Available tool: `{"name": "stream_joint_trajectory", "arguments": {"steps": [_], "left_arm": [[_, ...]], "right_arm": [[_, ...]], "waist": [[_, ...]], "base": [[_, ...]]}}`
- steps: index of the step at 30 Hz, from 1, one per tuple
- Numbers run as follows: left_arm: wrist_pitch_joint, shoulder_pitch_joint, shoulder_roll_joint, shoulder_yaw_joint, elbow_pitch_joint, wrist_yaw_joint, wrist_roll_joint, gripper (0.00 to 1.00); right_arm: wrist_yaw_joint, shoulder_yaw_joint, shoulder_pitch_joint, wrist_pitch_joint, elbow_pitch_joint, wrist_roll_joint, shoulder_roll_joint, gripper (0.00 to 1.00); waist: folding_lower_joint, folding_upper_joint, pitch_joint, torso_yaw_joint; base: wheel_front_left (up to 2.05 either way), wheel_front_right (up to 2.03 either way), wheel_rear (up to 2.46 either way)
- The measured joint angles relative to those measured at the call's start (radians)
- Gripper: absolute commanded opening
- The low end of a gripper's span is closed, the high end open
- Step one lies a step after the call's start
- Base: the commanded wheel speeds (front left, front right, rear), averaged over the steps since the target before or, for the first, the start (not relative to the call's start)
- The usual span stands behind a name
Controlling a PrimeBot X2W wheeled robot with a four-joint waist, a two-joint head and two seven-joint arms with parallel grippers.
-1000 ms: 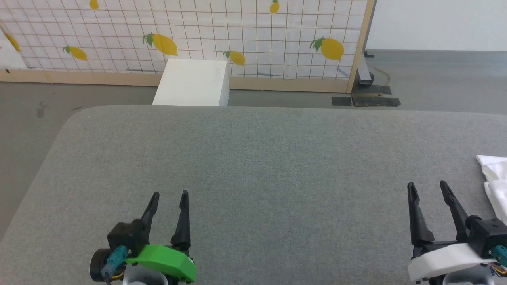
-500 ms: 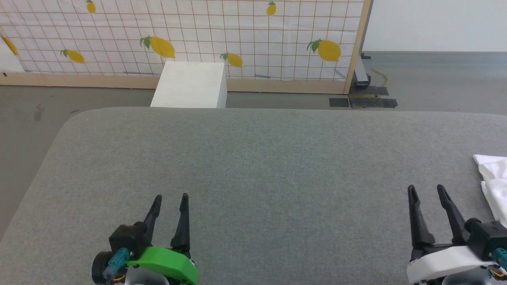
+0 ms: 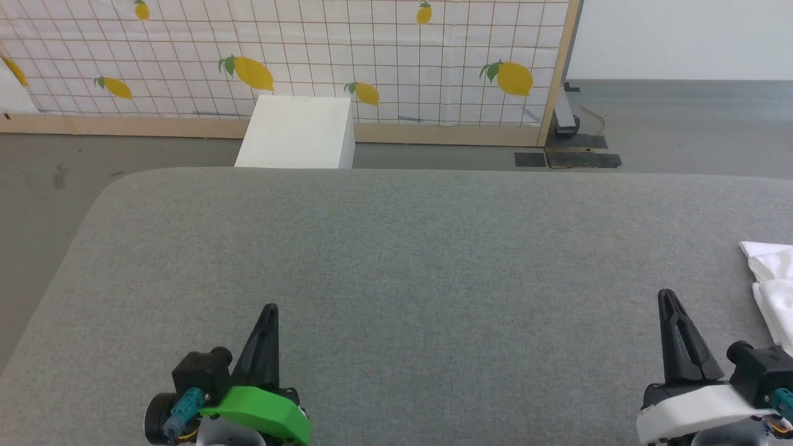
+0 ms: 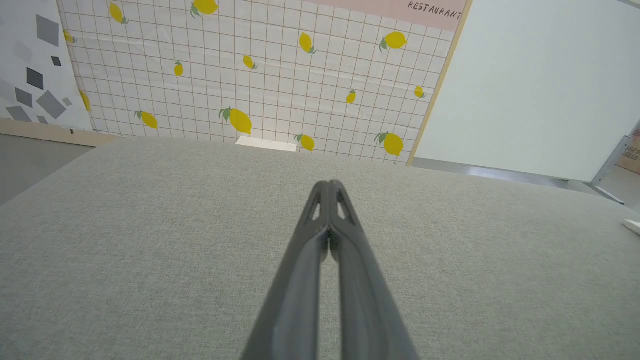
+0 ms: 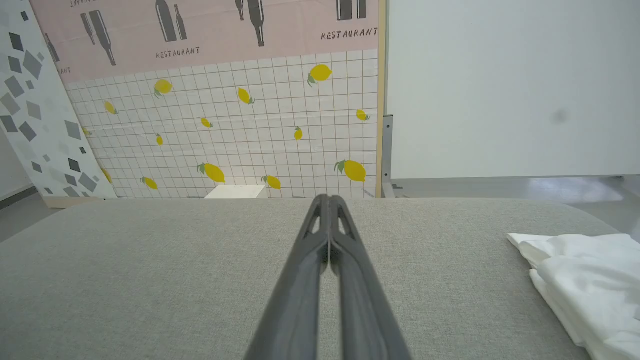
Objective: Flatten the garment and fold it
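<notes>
The garment is a heap of white thin cloth at the right edge of the grey table, partly cut off by the head view's border. It also lies at the lower right of the right wrist view as the garment. My right gripper is shut with nothing in it, a little to the left of the cloth and apart from it. My left gripper is shut and empty near the table's front left. Both pairs of fingers press together in the wrist views, left gripper and right gripper.
A rigid white box stands on the floor beyond the table's far edge. Behind it is a lemon-patterned panel with a wooden frame. Grey floor lies to the far right, and the table's left corner is rounded.
Both grippers have gone from open to shut, on nothing. The head camera shifted slightly at first; the arms and the garment have stayed in place.
</notes>
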Motion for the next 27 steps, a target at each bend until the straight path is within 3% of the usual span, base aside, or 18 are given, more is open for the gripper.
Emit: {"name": "stream_joint_trajectory", "arguments": {"steps": [27], "left_arm": [[0.060, 0.000, 0.000, 0.024, -0.044, 0.010, 0.044, 0.00]], "right_arm": [[0.000, 0.021, -0.005, 0.037, -0.001, -0.022, 0.000, 0.00]], "waist": [[0.0000, 0.0000, 0.009, -0.004]], "base": [[0.00, 0.00, 0.00]]}}
